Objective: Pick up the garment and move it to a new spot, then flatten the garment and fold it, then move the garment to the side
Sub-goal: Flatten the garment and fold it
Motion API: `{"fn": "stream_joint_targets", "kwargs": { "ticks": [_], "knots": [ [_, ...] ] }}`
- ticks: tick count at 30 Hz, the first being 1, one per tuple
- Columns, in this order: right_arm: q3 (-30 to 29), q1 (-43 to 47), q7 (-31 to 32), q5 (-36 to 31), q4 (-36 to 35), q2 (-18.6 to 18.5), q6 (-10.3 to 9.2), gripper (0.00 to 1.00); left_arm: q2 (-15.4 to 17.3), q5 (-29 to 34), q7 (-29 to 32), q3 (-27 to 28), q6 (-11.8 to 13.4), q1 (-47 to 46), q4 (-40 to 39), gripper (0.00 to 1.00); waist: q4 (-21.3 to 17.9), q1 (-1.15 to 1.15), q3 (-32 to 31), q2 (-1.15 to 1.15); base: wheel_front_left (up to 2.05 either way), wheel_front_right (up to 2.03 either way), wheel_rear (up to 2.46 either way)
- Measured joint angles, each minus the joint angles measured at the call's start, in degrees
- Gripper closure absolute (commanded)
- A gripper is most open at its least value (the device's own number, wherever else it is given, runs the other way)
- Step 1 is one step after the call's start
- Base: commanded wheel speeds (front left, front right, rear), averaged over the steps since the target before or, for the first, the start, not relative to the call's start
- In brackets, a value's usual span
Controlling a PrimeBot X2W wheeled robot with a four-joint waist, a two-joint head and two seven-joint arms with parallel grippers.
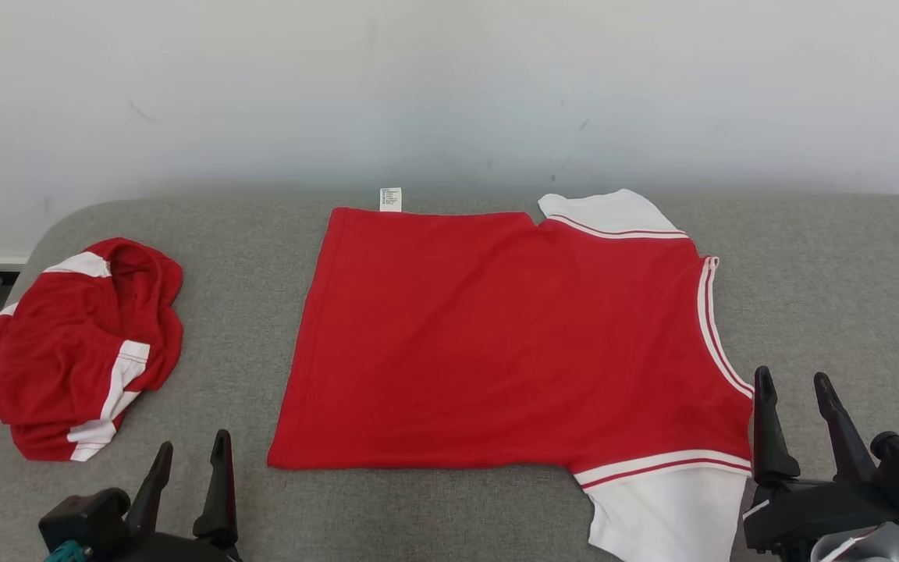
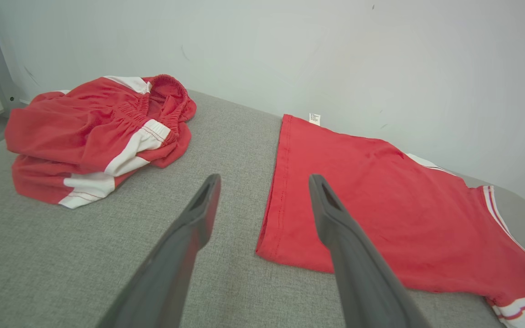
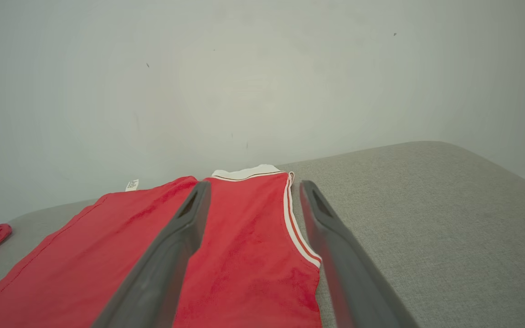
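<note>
While garment [image 1: 512,336] lies flat, left arm [image 1: 98,523], right arm [image 1: 832,507] hover, jaws parted.

A red shirt [image 2: 381,205] with white-striped trim lies flat on the grey bench [image 2: 39,255], a small white label [image 2: 314,119] at its far hem corner. Left of the shirt, well apart, sits a crumpled pair of red-and-white shorts [image 2: 84,136]. The left gripper [image 2: 265,182] points along the shirt's hem edge, jaws wide apart and empty.

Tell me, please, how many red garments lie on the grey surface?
2: a flat shirt in the middle and crumpled shorts at the left; none seems hidden.
</note>
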Motion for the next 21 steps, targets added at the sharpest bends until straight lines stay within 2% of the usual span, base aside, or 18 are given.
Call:
{"fn": "stream_joint_targets", "kwargs": {
  "ticks": [8,10,15,16,21],
  "knots": [
    [0.73,-0.14,-0.78,-2.74,0.56,-1.16,0.0,0.0,0.02,1.15,1.83,-0.04,0.02,0.0,-1.47,0.0,0.16,0.0,0.8,0.0,0.0,0.0,0.0],
    [0.29,-0.16,0.14,-2.96,0.23,-1.52,-0.53,0.0,0.21,1.16,3.25,-0.25,0.02,-0.03,-1.67,0.0,0.25,0.0,1.13,0.0,0.0,0.0,0.0],
    [-0.37,0.35,7.49,-2.55,-0.2,-1.64,-1.79,0.0,0.78,0.63,7.92,-1.42,0.0,-0.46,-1.93,0.0,0.38,0.0,1.99,0.0,0.0,0.0,0.0],
    [0.53,1.09,11.5,-2.58,-0.79,-2.44,-1.99,0.0,1.01,0.63,10.15,-2.05,-0.01,-1.56,-1.99,0.0,0.31,0.0,2.32,0.0,0.0,0.0,0.0],
    [3.38,4.96,20.47,-3.58,-2.24,-3.56,-2.1,0.0,1.07,0.63,15.77,-5.0,-0.81,-4.0,-2.21,0.0,0.1,0.0,3.23,0.0,0.0,0.0,0.0]
  ]
}}
